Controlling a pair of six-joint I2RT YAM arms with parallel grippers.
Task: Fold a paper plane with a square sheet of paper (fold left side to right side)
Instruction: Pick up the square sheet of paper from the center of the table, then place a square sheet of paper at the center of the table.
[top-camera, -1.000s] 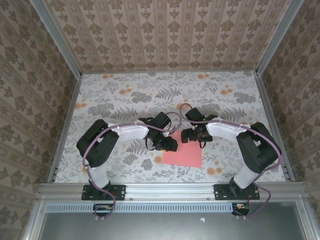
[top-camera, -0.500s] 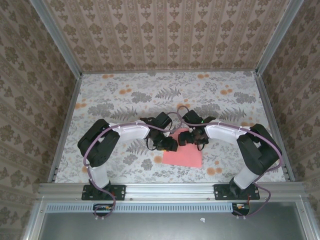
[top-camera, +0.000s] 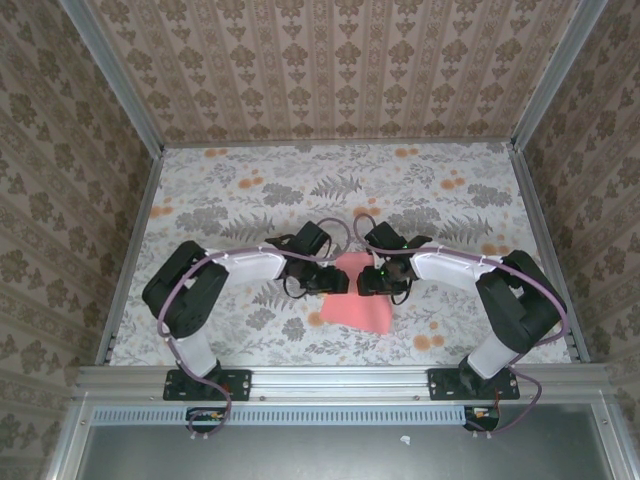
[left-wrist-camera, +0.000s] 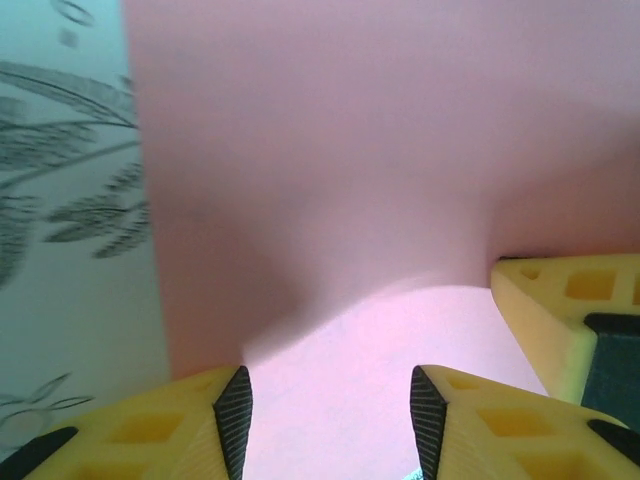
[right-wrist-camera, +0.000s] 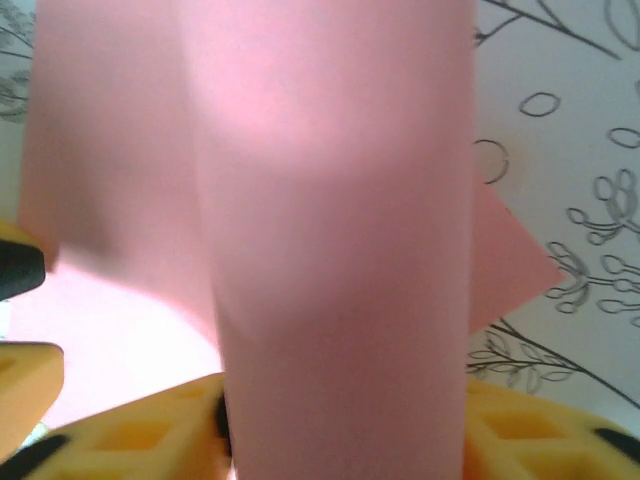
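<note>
I've got the paper (top-camera: 357, 306) low on the table (top-camera: 250, 190), about 6 o'clock of its middle, between the two wrists. The left gripper (top-camera: 338, 284) is on it at its 11 o'clock and the right gripper (top-camera: 368, 285) at its 1 o'clock, with the paper humped up between the right one's fingers. On the left wrist camera, the left gripper (left-wrist-camera: 330, 420) has its jaws apart, paper (left-wrist-camera: 380, 150) spread across the gap, and a yellow finger of the right gripper (left-wrist-camera: 560, 310) touching the sheet at 3 o'clock. On the right wrist camera, the right gripper (right-wrist-camera: 345, 435) has its fingers (right-wrist-camera: 150, 430) half open. A raised band of paper (right-wrist-camera: 330, 250) runs pad to pad, and I can't tell if they're squeezing it. One corner lies flat at 3 o'clock.
</note>
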